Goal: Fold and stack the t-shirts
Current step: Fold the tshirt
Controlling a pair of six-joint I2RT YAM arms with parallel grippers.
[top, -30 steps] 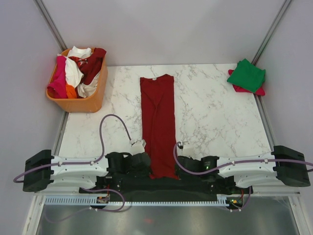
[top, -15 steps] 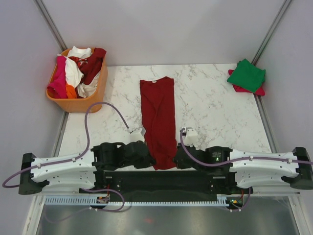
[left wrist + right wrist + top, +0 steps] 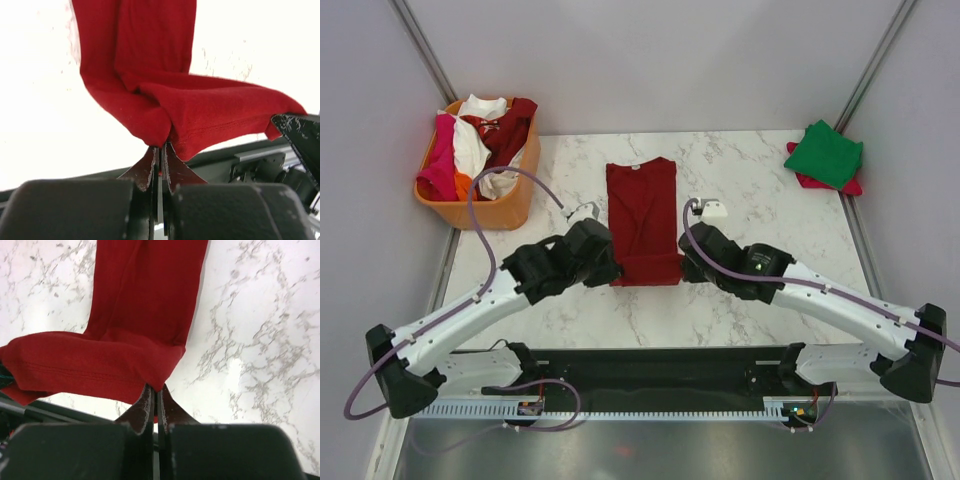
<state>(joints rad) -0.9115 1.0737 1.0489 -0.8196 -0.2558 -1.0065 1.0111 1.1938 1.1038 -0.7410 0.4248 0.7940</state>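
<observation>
I see the left gripper (image 3: 161, 148) and the right gripper (image 3: 156, 391) each pinched tight on a near hem corner of the dark red t-shirt (image 3: 642, 210). It is a narrow strip lying in the middle of the desk (image 3: 770, 240), with its near end lifted. Its pale collar tag (image 3: 634, 167) is too small to read. The green t-shirt (image 3: 825, 152) sits on the pink-red t-shirt (image 3: 850, 186) at the far right corner.

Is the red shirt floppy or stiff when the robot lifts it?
Probably floppy: the dark red shirt sags and wrinkles between its pinched corners. Likely light too, since the left end effector and right end effector hold it by tiny pinches.
</observation>
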